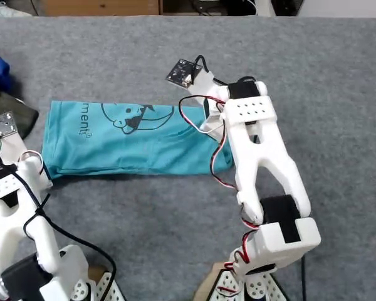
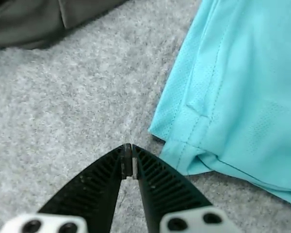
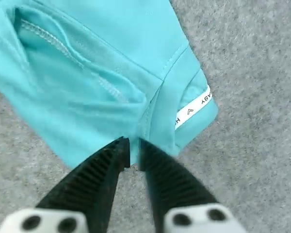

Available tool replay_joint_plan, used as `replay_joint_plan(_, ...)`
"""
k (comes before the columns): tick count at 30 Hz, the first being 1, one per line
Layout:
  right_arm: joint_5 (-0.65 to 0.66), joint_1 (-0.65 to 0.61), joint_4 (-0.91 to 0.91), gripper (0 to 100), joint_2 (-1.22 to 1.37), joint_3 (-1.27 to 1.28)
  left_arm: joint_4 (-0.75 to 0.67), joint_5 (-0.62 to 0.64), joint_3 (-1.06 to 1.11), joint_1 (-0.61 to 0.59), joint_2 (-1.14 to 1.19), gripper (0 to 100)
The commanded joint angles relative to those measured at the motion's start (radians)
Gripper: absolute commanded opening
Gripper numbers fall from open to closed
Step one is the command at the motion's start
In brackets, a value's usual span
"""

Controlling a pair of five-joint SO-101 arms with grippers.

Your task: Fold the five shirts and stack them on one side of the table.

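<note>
1. The grey felt table (image 1: 175,213) runs from edge to edge.
2. The teal shirt (image 1: 131,147) lies across its middle, folded into a long band with the dark print facing up.
3. The right arm (image 1: 263,157) reaches over the shirt's right end; the left arm (image 1: 12,213) sits at the shirt's left end.
4. A pile of dark clothes (image 1: 6,106) is heaped at the table's left edge.
5. The right gripper (image 3: 134,153) is slightly open and empty above the shirt's edge near the white label (image 3: 193,111).
6. The left gripper (image 2: 128,160) is closed on nothing, tips touching, over bare felt just beside the shirt's corner.
</note>
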Motion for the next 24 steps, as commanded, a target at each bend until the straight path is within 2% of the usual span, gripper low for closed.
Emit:
replay_joint_plan(1,-0.012,0.012,-0.011,24.4,-0.067,-0.053,-0.009,0.008,0.000,-0.009,-0.025,2)
replay_joint_plan(4,-0.012,0.012,-0.009,32.5,-0.068,-0.056,-0.009,0.008,0.000,-0.009,-0.025,2)
replay_joint_plan(6,-0.012,0.004,0.006,32.7,-0.070,-0.061,-0.009,0.008,0.000,-0.009,-0.025,2)
replay_joint_plan(11,-0.032,-0.088,0.092,25.0,-0.070,-0.130,-0.009,0.009,-0.011,-0.011,-0.025,2)
replay_joint_plan(15,-0.181,-0.105,0.138,17.8,-0.051,-0.236,0.014,0.011,-0.058,-0.031,-0.024,2)
replay_joint_plan(19,-0.261,-0.093,0.262,16.1,0.007,-0.343,0.181,0.011,-0.239,-0.015,-0.022,7)
replay_joint_plan(24,-0.259,-0.053,0.387,16.1,0.093,-0.473,0.313,0.008,-0.450,0.089,-0.021,17)
